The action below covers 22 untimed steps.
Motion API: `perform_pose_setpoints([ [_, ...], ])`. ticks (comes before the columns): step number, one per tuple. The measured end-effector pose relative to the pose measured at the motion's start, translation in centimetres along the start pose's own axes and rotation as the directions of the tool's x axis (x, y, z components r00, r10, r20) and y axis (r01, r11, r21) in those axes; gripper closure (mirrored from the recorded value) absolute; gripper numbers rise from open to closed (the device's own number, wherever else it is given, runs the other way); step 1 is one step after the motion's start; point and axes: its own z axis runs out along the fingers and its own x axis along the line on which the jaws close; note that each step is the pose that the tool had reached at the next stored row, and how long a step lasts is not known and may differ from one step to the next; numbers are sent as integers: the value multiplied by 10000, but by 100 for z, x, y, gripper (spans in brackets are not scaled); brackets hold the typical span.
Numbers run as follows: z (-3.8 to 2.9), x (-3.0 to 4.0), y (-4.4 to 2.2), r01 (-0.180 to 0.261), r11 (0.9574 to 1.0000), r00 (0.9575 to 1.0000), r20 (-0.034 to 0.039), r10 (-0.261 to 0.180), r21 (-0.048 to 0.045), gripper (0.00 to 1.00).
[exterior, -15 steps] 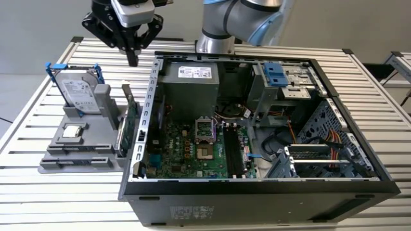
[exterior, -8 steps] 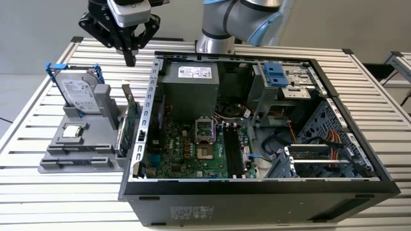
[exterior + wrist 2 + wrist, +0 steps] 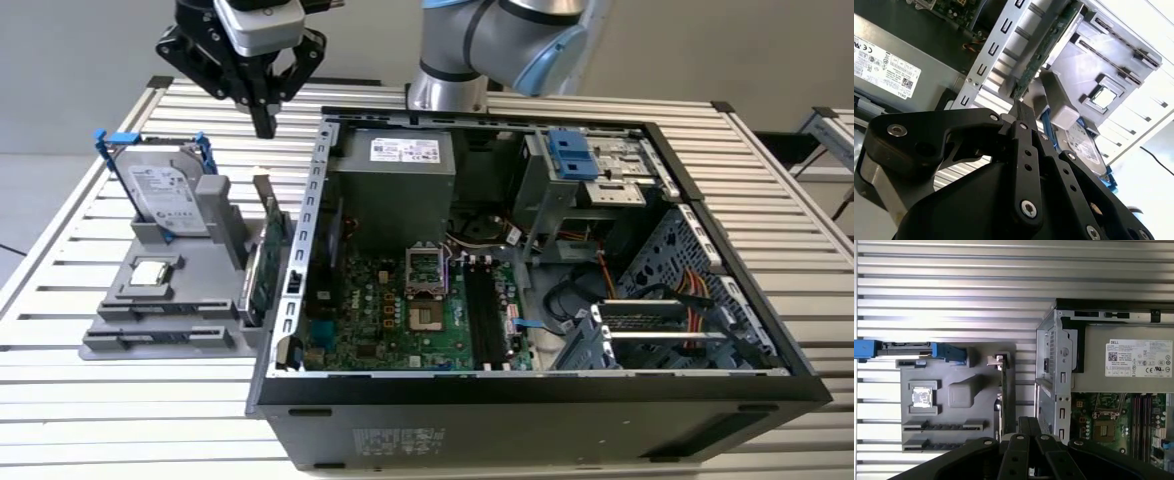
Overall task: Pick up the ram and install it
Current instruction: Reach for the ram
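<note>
My gripper (image 3: pixel 264 122) hangs above the table's back left, over the far end of the grey parts holder (image 3: pixel 160 300), beside the open computer case (image 3: pixel 534 385). Its fingers (image 3: pixel 1029 426) are shut, with nothing that I can make out between them (image 3: pixel 1021 114). Just under the fingertips a green card with a metal bracket (image 3: pixel 271 255) stands on edge in the holder, next to the case wall (image 3: pixel 1003 385). The ram is in the holder too. The holder's two long slots (image 3: pixel 944 426) each hold a ram stick. The motherboard's memory slots (image 3: pixel 483 310) lie inside the case.
A silver hard drive in a blue frame (image 3: pixel 167 195) stands upright at the holder's back. A processor chip (image 3: pixel 150 270) lies in a recess. Inside the case are the power supply (image 3: pixel 394 190), a drive cage (image 3: pixel 587 170) and cables. The slatted table (image 3: pixel 134 390) surrounds everything.
</note>
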Motion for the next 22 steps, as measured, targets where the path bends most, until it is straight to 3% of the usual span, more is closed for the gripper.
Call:
perform_pose_setpoints([
  [22,1,136,0,131,9999,9999,-6,-131,-3,100],
])
